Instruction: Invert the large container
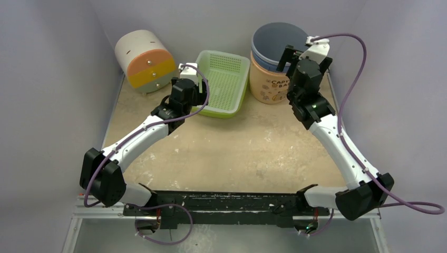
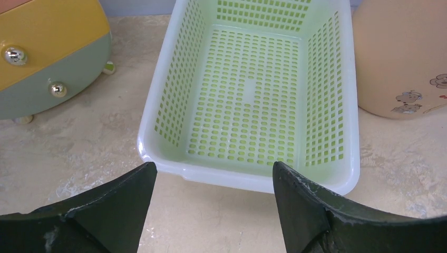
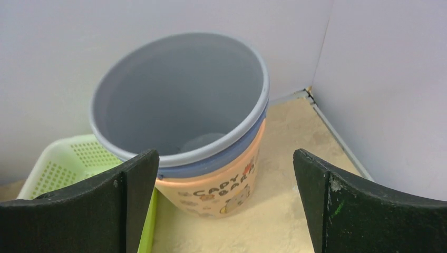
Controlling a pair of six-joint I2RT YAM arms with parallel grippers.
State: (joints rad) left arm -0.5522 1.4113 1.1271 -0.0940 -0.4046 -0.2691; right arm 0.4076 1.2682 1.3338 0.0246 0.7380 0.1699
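Right pincer (image 3: 224,154) released, facing upright bucket (image 3: 221,184) at 1 o'clock on desk (image 1: 237,153); left pincer (image 2: 213,165) released, facing basket (image 2: 221,176).

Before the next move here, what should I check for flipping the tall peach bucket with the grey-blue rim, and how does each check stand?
1. Tall peach plastic bucket with grey-blue rim upright, mouth up, not yet flipped: ok.
2. Nothing loose inside the bucket: ok, the interior that shows is bare.
3. Right gripper open, facing the bucket, not touching it: ok.
4. Left gripper open and holding nothing, pointed at the green perforated plastic basket: ok.
5. Room to tip: not ok. The basket sits close on one side and the grey enclosure wall stands on the other.
6. Basket touching the bucket: cannot tell.
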